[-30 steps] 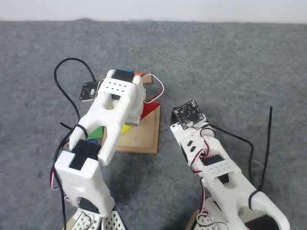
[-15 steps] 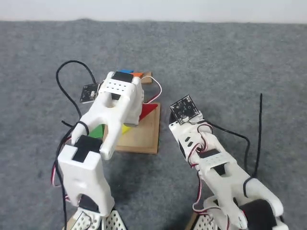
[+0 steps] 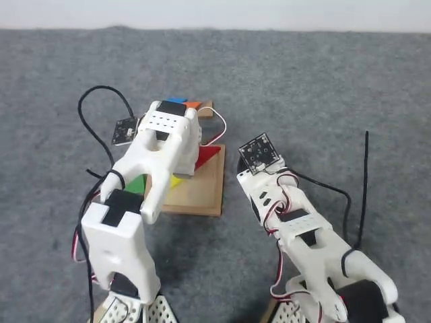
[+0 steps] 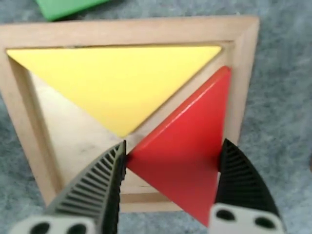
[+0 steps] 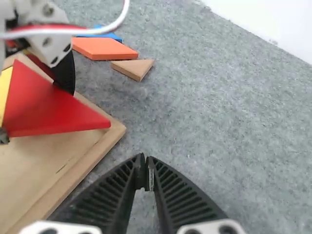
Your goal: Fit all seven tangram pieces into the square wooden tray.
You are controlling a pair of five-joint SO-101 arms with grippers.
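Grip: your left end effector (image 4: 173,151) clamps the red triangle (image 4: 190,131), tilted over the right side of the tray (image 4: 131,31), one corner seemingly past the rim; right end effector (image 5: 145,168) closed, empty.

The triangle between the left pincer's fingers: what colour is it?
Red; the triangle shows best in the left wrist view.

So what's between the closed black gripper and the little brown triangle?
Just bare grey carpet. In the right wrist view, nothing else lies on the stretch from the right gripper to the small brown triangle.
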